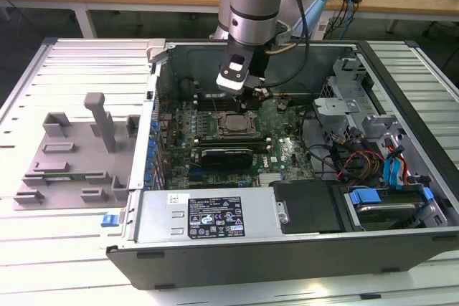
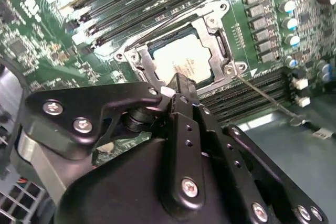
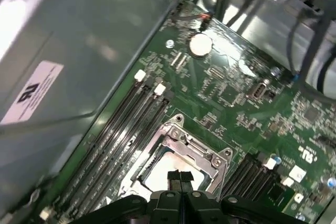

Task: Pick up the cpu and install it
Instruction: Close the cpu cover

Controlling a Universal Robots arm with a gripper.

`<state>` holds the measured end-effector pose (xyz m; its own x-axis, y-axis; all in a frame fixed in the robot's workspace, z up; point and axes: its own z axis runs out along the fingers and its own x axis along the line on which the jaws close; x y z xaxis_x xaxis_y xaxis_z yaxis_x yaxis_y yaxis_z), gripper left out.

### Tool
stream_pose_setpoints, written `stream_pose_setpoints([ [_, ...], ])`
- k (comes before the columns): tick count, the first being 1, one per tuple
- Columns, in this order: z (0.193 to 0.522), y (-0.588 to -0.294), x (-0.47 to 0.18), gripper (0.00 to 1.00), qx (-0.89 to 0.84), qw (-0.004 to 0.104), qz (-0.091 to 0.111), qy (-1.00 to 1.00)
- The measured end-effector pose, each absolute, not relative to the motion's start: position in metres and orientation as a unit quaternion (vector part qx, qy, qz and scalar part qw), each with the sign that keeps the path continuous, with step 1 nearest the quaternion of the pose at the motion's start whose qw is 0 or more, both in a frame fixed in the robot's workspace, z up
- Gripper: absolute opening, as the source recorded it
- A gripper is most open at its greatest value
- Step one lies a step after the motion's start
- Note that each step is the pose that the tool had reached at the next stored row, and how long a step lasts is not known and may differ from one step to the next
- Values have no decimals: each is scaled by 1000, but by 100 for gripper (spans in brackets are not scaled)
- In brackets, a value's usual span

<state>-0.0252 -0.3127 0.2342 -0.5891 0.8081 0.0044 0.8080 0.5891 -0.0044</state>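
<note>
Hand (image 3: 180,178), fingers pressed together, holding nothing, hangs above seated cpu (image 2: 184,59).

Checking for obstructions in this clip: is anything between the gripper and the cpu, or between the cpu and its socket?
Nothing visible. The cpu lies inside the metal socket frame, and the gripper, fingers together, hangs right above it with nothing between.

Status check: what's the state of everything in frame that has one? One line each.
cpu: lying flat in the socket, not held.
gripper: shut, nothing between the fingers, tips over the cpu's edge; I cannot tell if they touch it.
socket frame: sits around the cpu; I cannot tell if it is latched.
computer case: lying on its side, side panel off.
</note>
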Motion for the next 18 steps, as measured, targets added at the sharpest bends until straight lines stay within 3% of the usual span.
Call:
stream_pose_setpoints([
  [18, 234, -313, -25, 11, -160, 3, 2, -987],
])
